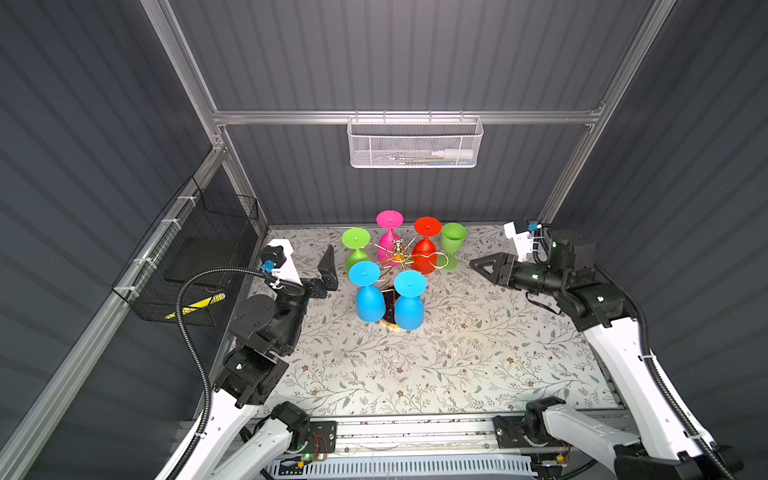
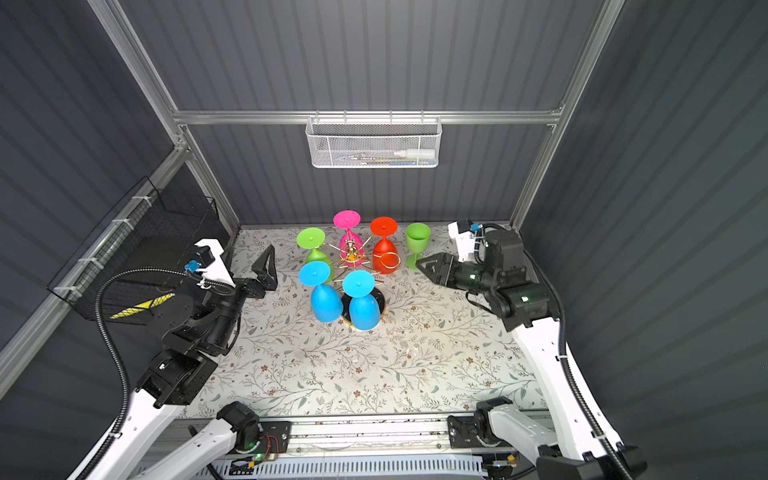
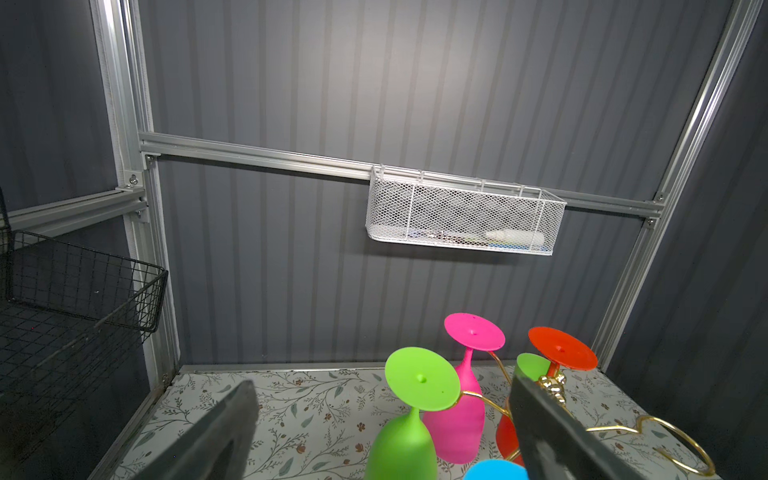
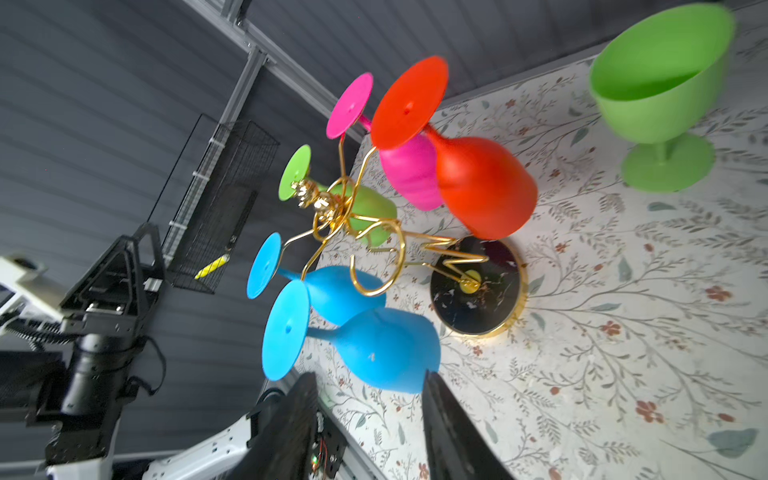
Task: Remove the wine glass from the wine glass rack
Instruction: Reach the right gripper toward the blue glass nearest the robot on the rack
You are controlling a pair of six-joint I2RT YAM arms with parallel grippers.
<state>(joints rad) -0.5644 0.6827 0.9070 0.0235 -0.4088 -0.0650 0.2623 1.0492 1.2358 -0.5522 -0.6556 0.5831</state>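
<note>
Quick look at the setup: the wine glass rack (image 1: 397,252) stands on the floral bench (image 1: 457,361) between the two claws, out in front of both, with gold wire arms above a round black base (image 4: 478,286). Five glasses hang on it upside down. The hanging green glass (image 1: 356,249) is the one closest to the left claw (image 1: 328,270), then come the pink glass (image 1: 389,237) and the red glass (image 1: 427,249), and the two blue glasses (image 1: 368,295) (image 1: 409,301) are on the near side. The left claw's fingers are spread wide with nothing between them, and it sits just short of that hanging green glass without touching it. The right claw (image 4: 370,432) is about half apart and empty, pointing at the rack. The upright green glass (image 1: 453,245) is off the rack, standing on the bench near the right claw's tips, right beside the red glass. That one looks a bit blurry in the right wrist view.
</note>
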